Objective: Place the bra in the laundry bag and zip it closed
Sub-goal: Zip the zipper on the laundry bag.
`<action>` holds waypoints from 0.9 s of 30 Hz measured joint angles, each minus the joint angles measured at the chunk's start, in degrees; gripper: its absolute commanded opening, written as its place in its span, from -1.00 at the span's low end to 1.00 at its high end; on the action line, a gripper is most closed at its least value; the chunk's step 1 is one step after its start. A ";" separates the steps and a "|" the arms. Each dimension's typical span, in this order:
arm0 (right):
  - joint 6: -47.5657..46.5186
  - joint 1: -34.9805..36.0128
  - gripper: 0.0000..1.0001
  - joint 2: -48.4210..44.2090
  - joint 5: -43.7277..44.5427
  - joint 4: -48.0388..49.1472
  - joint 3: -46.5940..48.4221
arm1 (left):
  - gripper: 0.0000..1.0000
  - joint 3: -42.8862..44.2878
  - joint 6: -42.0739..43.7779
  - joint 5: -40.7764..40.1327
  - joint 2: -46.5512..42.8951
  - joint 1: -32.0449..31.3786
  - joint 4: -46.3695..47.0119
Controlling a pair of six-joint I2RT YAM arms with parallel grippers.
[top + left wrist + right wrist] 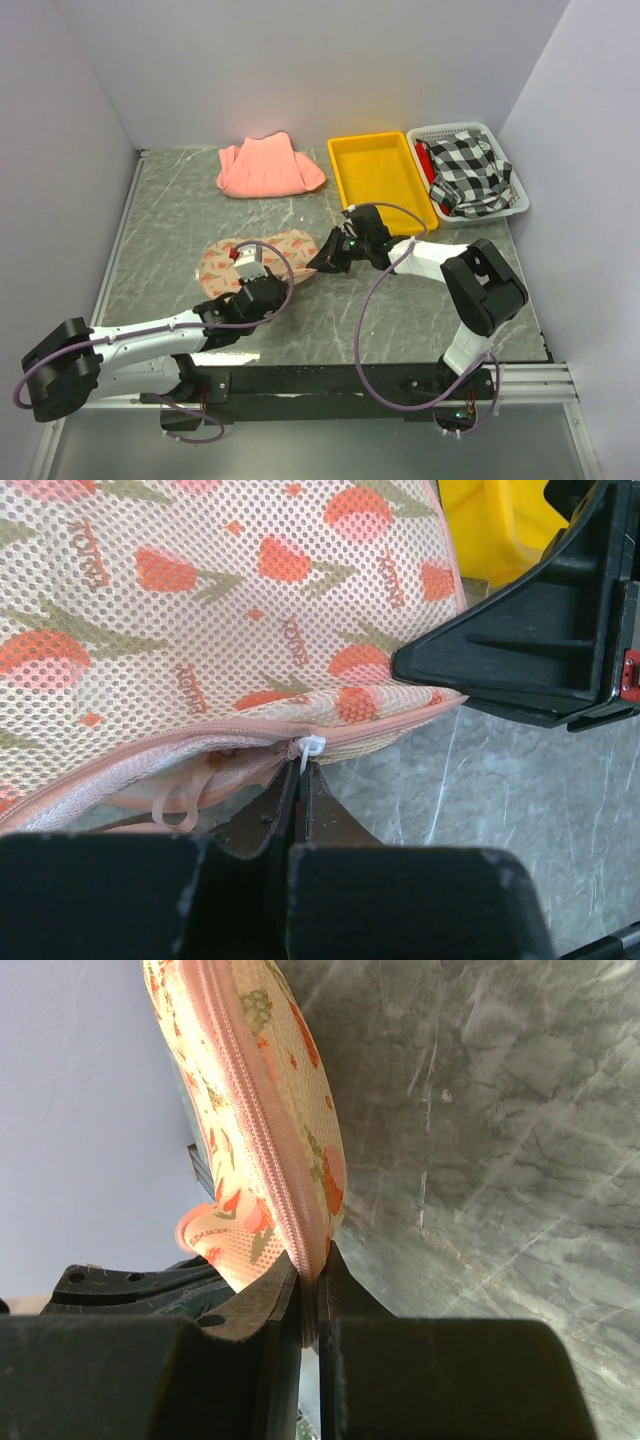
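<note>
Left fingers [262,825] pinch the zip pull [308,748]; right fingers [268,1302] clamp the laundry bag [290,1130] edge near the yellow tray [380,175].

laundry bag [292,246]: beige, red-orange prints, pink zip [180,738] | tray [380,175]: yellow | cloth [465,170]: black-white checks

Grey marbled table [180,200], white walls [320,60] — evenly lit
</note>
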 measured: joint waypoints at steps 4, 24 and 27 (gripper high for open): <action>-0.02 0.00 -1.00 0.00 0.00 0.00 0.02 | -0.98 0.00 -0.63 0.04 0.02 0.44 -0.31; -0.17 -1.53 -1.00 1.46 -1.73 -0.04 0.35 | -0.98 1.62 7.26 7.65 -5.11 2.14 -2.95; -0.44 -1.66 -1.00 1.86 -1.66 -0.52 0.35 | -0.98 1.62 6.78 8.15 -3.74 2.19 -2.97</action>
